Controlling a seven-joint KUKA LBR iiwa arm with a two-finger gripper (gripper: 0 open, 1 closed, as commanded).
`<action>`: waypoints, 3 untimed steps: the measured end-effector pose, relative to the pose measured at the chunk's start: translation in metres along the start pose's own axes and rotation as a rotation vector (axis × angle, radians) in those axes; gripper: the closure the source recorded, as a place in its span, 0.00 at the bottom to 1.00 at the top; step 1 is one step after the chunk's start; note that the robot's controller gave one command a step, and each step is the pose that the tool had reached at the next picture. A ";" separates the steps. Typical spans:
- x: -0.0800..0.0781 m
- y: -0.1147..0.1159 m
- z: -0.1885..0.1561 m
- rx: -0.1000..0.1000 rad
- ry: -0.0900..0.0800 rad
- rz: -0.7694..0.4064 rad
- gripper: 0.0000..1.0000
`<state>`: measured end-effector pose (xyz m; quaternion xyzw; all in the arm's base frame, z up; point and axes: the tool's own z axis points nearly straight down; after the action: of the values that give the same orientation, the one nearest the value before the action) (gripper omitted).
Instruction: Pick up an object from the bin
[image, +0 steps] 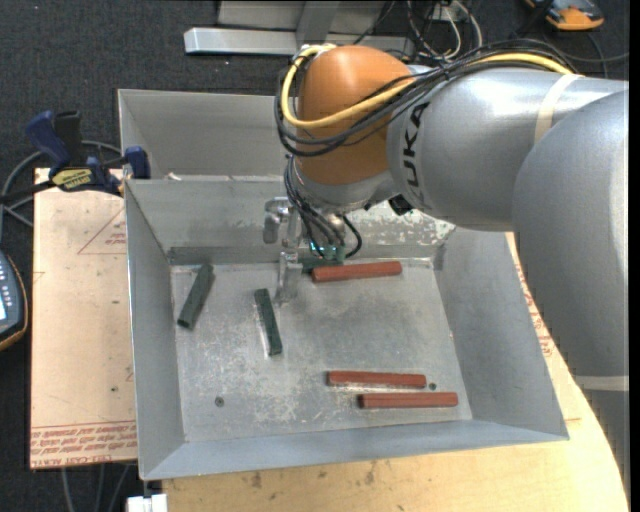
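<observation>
My gripper (288, 288) hangs below the orange wrist cover, low over the back middle of the bin floor. Just to its right a red-brown stick (358, 270) lies flat along the foot of the back wall, its left end close to the gripper. A dark green bar (267, 322) lies on the floor just in front of the gripper, a little to its left, pointing towards it. Nothing shows held in the gripper.
A second dark green bar (195, 296) lies tilted at the left of the floor. Two more red-brown sticks (376, 379) (408, 400) lie side by side near the front right. The arm covers the bin's back right corner.
</observation>
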<state>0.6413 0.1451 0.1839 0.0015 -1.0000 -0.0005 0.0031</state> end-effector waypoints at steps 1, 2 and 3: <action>0.004 -0.087 0.108 0.002 -0.003 0.002 0.00; -0.012 -0.012 0.010 -0.006 -0.019 0.055 0.00; 0.000 -0.064 0.093 0.002 -0.003 -0.280 0.00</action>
<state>0.6412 0.0815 0.0911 0.1411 -0.9900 0.0003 0.0017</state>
